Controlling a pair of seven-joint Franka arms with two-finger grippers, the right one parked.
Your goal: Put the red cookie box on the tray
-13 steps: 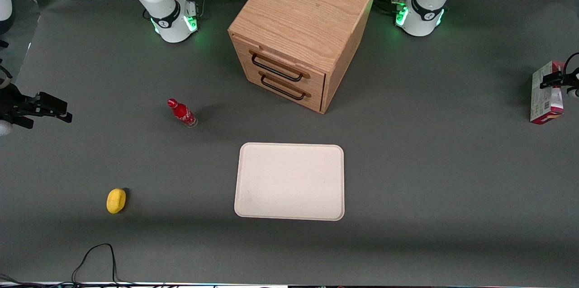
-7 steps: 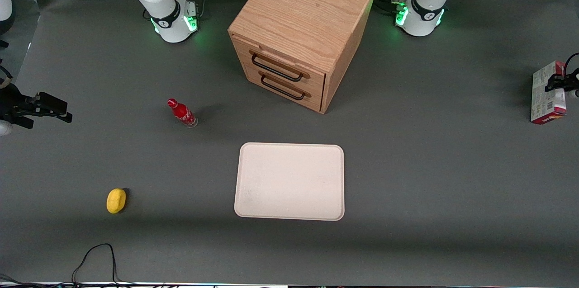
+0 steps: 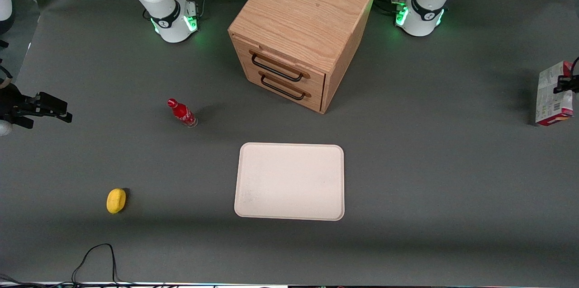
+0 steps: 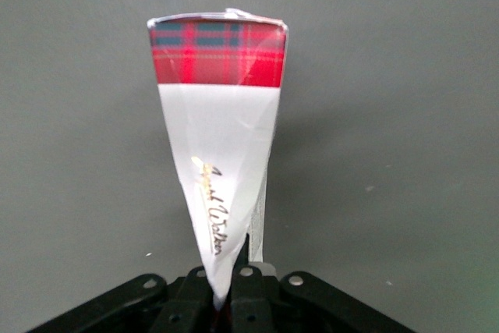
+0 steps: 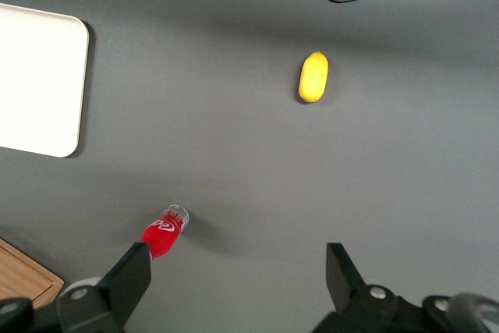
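Observation:
The red cookie box (image 3: 552,94) is held upright at the working arm's end of the table, its pale printed face toward the tray and its red edge lowest. My left gripper (image 3: 566,83) is shut on its upper part. In the left wrist view the box (image 4: 222,130) shows a narrow white side with gold script and a red tartan end, and the gripper (image 4: 231,290) pinches its near edge. The cream-beige tray (image 3: 289,181) lies flat mid-table, nearer the front camera than the cabinet and well apart from the box. I cannot tell whether the box touches the table.
A wooden two-drawer cabinet (image 3: 298,35) stands mid-table, farther from the front camera than the tray. A small red bottle (image 3: 182,113) and a yellow object (image 3: 116,200) lie toward the parked arm's end. A black cable (image 3: 92,258) loops at the front edge.
The gripper and the box have shifted slightly toward the working arm's end of the table, and the box stands a little more upright. Nothing else moved.

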